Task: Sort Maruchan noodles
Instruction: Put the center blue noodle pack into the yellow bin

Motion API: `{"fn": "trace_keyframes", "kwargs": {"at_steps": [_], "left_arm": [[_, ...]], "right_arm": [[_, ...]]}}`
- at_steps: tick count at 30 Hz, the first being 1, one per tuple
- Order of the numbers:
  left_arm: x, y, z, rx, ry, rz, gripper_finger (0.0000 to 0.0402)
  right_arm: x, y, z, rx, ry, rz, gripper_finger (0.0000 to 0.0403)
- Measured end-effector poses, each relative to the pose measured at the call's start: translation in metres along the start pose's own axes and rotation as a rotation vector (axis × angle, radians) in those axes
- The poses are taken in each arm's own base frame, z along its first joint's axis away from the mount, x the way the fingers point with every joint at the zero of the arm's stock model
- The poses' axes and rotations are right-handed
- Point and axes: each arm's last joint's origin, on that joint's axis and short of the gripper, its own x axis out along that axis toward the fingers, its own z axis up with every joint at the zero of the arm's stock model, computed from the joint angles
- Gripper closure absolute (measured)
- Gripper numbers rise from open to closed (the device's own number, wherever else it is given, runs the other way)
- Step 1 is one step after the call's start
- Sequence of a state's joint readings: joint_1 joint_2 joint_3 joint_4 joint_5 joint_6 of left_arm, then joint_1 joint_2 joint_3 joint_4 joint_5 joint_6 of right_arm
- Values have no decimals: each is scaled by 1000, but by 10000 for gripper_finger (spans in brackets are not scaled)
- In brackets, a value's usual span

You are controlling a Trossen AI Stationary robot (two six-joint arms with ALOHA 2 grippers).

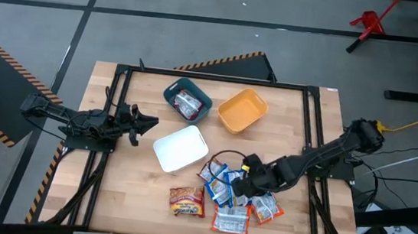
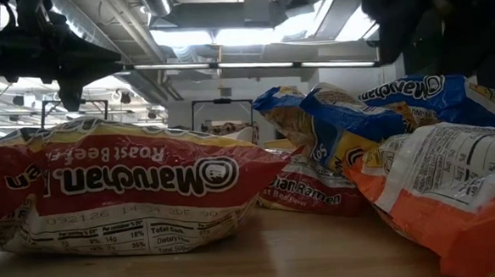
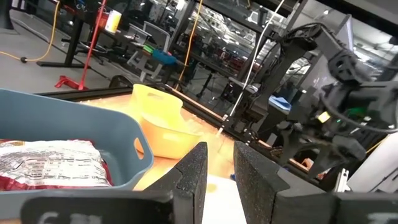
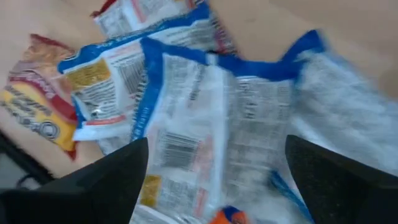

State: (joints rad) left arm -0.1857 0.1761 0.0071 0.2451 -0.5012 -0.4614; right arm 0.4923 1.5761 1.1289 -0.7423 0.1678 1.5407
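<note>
Several Maruchan noodles packets (image 1: 228, 199) lie in a loose heap on the wooden table near its front edge. Most are blue-and-white (image 4: 205, 106) or orange-and-white (image 2: 454, 187). A red-and-yellow one (image 1: 187, 202) lies at the heap's left, its printed side facing the low view (image 2: 123, 192). One more packet (image 1: 189, 104) lies inside the teal bin (image 1: 174, 91). My right gripper (image 4: 217, 180) is open, slanting down over the blue-and-white packets, one finger to either side of them. My left gripper (image 1: 147, 124) waits at the table's left, level, with a narrow gap between its fingers (image 3: 219, 180).
An orange bin (image 1: 242, 110) stands to the right of the teal bin at the far side. A white bin (image 1: 180, 148) stands mid-table, just left of the heap. A black cable loop (image 1: 224, 155) lies between the white bin and my right arm. Black rails (image 1: 315, 135) frame the table.
</note>
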Motion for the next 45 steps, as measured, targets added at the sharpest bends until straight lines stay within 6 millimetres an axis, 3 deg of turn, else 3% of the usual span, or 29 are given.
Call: {"fn": "trace_keyframes", "kwargs": {"at_steps": [4,12,15,19,30,37,45], "left_arm": [[0,0,0,1,10,-17,328],[0,0,-1,5,16,-15,328],[0,0,-1,5,16,-14,328],[0,0,-1,6,14,-6,328],[0,1,-1,11,9,20,328],[0,1,-2,11,9,22,328],[0,2,-2,15,2,49,328]], "right_arm": [[16,-11,-4,2,38,5,42],[28,-27,-7,-63,58,-45,44],[32,-27,-6,-82,74,-59,65],[42,-27,-8,-123,123,-81,134],[49,-28,-11,-138,172,-104,377],[33,-17,-5,-135,132,-105,397],[-4,-11,30,-125,27,-123,401]]}}
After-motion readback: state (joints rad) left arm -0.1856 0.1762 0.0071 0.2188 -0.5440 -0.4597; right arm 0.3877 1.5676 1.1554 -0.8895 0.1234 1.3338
